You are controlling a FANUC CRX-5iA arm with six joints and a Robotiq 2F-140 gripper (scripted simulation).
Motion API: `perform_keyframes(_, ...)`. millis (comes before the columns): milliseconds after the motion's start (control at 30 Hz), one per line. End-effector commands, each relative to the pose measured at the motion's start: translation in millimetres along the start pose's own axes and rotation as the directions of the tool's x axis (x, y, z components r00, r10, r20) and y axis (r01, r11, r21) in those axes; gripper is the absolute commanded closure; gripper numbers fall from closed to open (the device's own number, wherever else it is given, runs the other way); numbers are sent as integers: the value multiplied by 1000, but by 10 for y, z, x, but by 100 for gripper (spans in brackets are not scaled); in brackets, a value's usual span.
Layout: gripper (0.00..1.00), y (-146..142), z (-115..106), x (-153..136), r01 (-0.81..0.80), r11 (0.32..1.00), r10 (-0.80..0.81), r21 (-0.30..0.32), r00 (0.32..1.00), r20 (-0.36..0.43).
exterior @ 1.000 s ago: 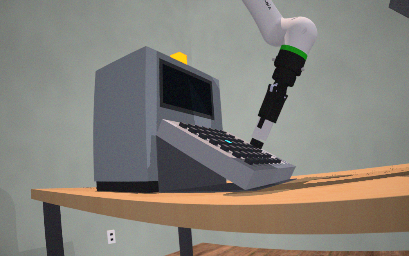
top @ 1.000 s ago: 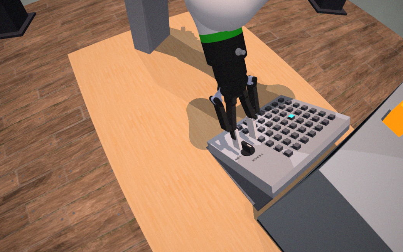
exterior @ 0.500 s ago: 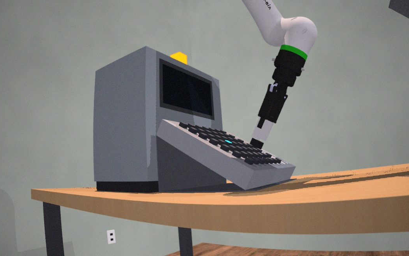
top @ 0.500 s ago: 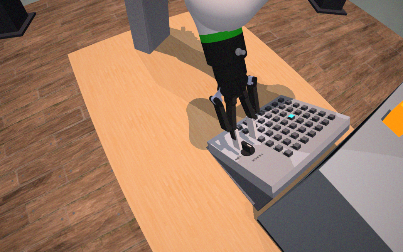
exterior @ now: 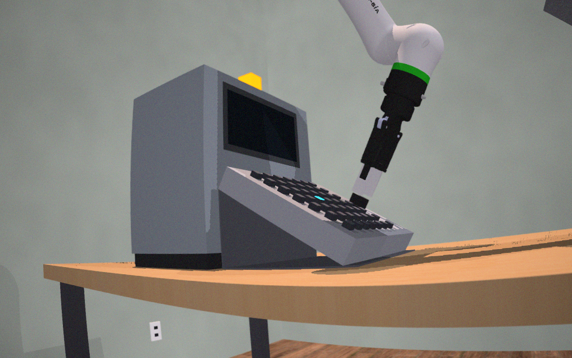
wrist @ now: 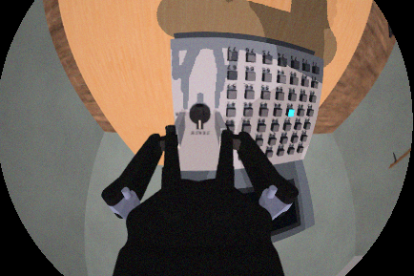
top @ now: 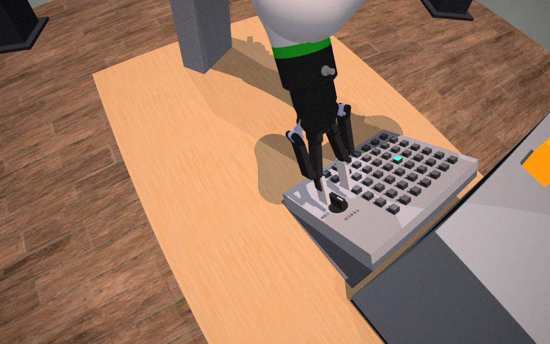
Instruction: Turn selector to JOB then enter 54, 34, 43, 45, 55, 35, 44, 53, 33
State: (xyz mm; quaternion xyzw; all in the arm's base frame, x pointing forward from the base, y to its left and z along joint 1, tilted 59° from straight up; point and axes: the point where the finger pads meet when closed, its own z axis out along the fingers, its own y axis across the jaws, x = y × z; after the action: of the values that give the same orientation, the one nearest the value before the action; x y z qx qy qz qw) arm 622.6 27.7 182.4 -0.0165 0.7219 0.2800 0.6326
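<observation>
You see the end effector (top: pixel 333 194) (exterior: pixel 363 194) (wrist: pixel 199 119) partly open, its fingers straddling the selector knob (top: pixel 337 202) (exterior: pixel 359 200) (wrist: pixel 199 114) without gripping it; the knob lies just beyond the fingertips, its pointer toward TEACH, left of the key grid (wrist: pixel 268 103) in the wrist view.

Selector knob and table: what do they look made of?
Knob: probably matte plastic, going by its even black with little shine; painted metal is possible.
Table: wood or wood laminate, satin, from its fine tan grain; solid or veneer, I can't tell.
</observation>
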Motion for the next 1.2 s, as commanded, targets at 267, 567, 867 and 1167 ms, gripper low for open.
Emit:
perform_keyframes(267, 67, -2, 3, -1, 0, 1000, 0, 0, 1000, 0)
perform_keyframes(567, 67, -2, 32, -1, 0, 1000, 0, 0, 1000, 0)
perform_keyframes(867, 67, -2, 107, -1, 0, 1000, 0, 0, 1000, 0)
perform_keyframes(1167, 67, -2, 171, -1, 0, 1000, 0, 0, 1000, 0)
